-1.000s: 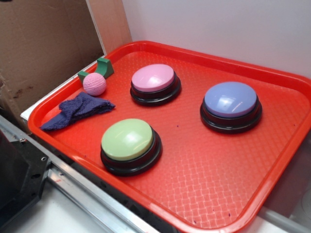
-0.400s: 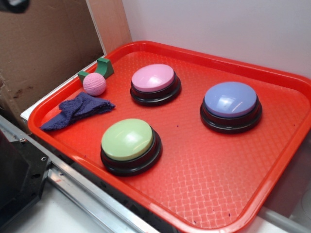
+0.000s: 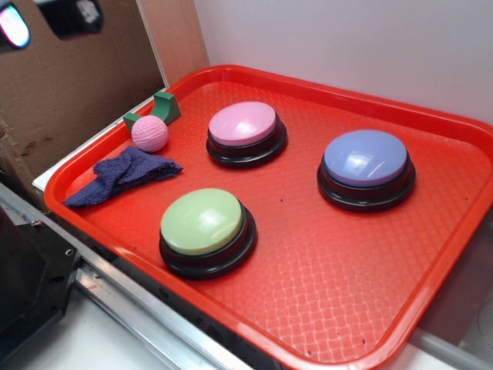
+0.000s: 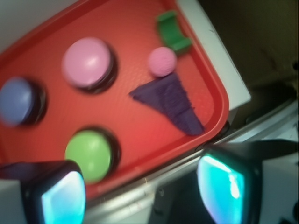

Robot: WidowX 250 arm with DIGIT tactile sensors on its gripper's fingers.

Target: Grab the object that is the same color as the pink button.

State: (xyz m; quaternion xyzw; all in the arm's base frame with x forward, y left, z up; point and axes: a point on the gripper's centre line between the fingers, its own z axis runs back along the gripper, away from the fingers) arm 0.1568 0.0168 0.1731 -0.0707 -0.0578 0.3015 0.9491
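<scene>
Cardboard backing far left, white wall behind; red tray [image 3: 431, 123] fills the table. Top left corner of the exterior view: gripper [image 3: 46, 17] now in frame, high over the cardboard. A second ago that corner was bare; shortly after, only a dark sliver showed. So the arm is arriving, not yet over the tray.

Wrist view, blurred: jaws spread wide, nothing between them, the two fingers [image 4: 63, 198] lit cyan at the bottom edge, tray well below.

Left to right on the tray, nothing shifted: dark blue cloth [image 3: 123, 173] near the left rim; pink knitted ball [image 3: 149, 133] just behind it, against the green curved block [image 3: 158, 108]; green button [image 3: 206, 230] at front; pink button [image 3: 245, 131] behind it; lavender-blue button [image 3: 366, 166] at right.

Ball matches the pink dome, so it is the target. Judgement: approach has only begun; next comes travel over the left rim and descent, with block and cloth crowding the grasp.
</scene>
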